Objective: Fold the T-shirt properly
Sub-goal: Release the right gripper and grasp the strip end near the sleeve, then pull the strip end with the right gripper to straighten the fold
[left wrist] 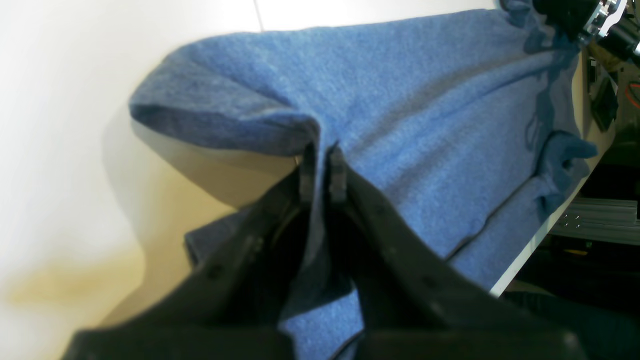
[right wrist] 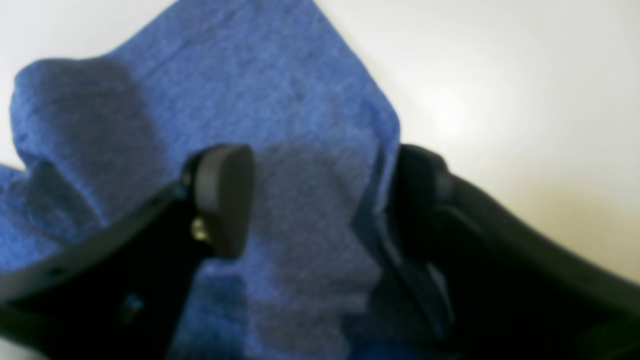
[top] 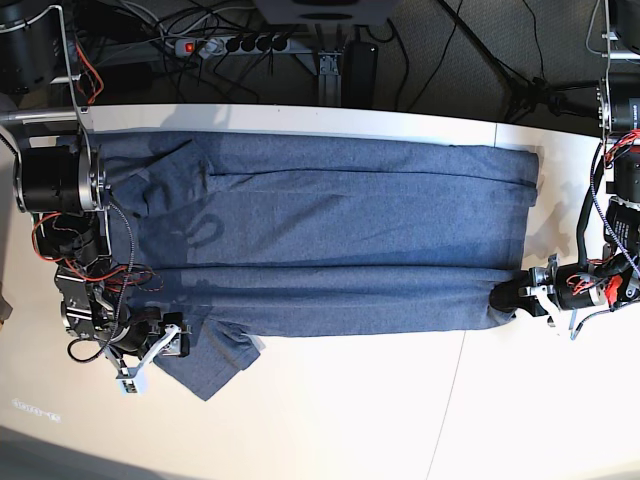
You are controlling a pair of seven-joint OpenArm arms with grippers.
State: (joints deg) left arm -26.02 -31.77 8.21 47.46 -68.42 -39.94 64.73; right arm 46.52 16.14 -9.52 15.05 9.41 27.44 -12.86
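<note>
The blue-grey T-shirt (top: 340, 230) lies spread lengthwise across the white table (top: 400, 420), with long creases running along it. At its right end my left gripper (top: 512, 297) is shut on the near corner of the cloth. In the left wrist view its fingertips (left wrist: 322, 172) pinch a raised fold of the T-shirt (left wrist: 425, 100). At the left end my right gripper (top: 185, 340) sits at a sleeve flap (top: 215, 365) that sticks out toward the front. In the blurred right wrist view the gripper (right wrist: 320, 200) is open, jaws astride the cloth (right wrist: 240, 75).
A power strip (top: 235, 43) and cables lie behind the table's back edge. The right arm's motor housing (top: 50, 180) stands at the far left. The table's edge (left wrist: 530, 250) runs close beside the shirt in the left wrist view. A seam (top: 448, 400) crosses the bare front tabletop.
</note>
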